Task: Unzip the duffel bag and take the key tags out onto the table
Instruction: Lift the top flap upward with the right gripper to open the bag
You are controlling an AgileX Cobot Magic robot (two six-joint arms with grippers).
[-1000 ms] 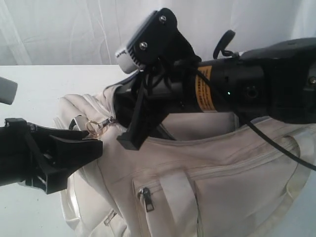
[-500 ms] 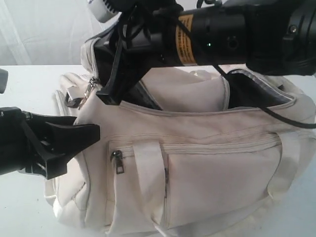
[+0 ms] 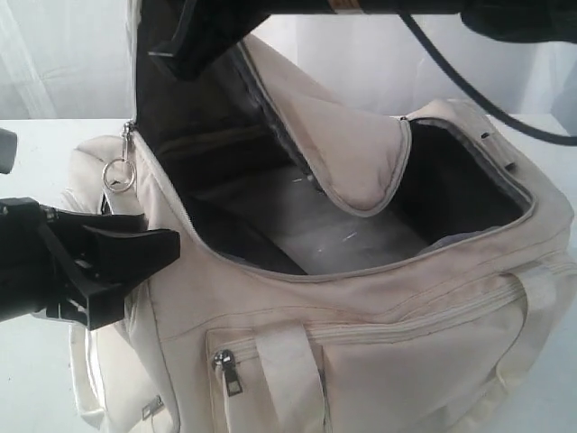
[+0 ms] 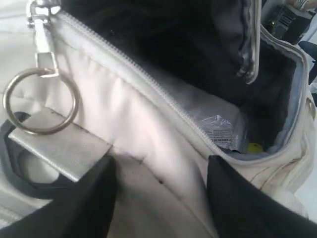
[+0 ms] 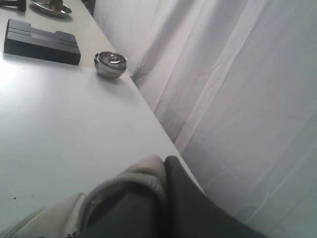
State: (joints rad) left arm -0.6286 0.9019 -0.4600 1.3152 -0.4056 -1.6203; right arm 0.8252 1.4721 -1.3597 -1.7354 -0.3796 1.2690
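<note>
The cream duffel bag [image 3: 388, 343] lies on the white table [image 3: 45, 144] with its main zipper undone and its mouth gaping, grey lining showing. My right gripper [image 3: 176, 50] is at the top of the exterior view, shut on the bag's zipper edge [image 5: 143, 173] and holding it up. My left gripper [image 3: 144, 257] stands open at the bag's left end, its fingers [image 4: 237, 198] either side of cream fabric. The zipper pull with its metal ring [image 4: 39, 101] hangs close by. Deep inside the bag a small yellow piece [image 4: 254, 148], apparently one of the key tags, shows; the rest are hidden.
A side pocket zipper pull [image 3: 230, 368] sits on the bag's front, beside a webbing handle [image 3: 288, 370]. In the right wrist view a black case [image 5: 42, 42] and a round metal tin [image 5: 110, 64] rest on the table near the white curtain [image 5: 237, 99].
The right gripper has risen with the bag's edge, almost out of the top of the view, pulling the mouth wide open. The left gripper has stayed put.
</note>
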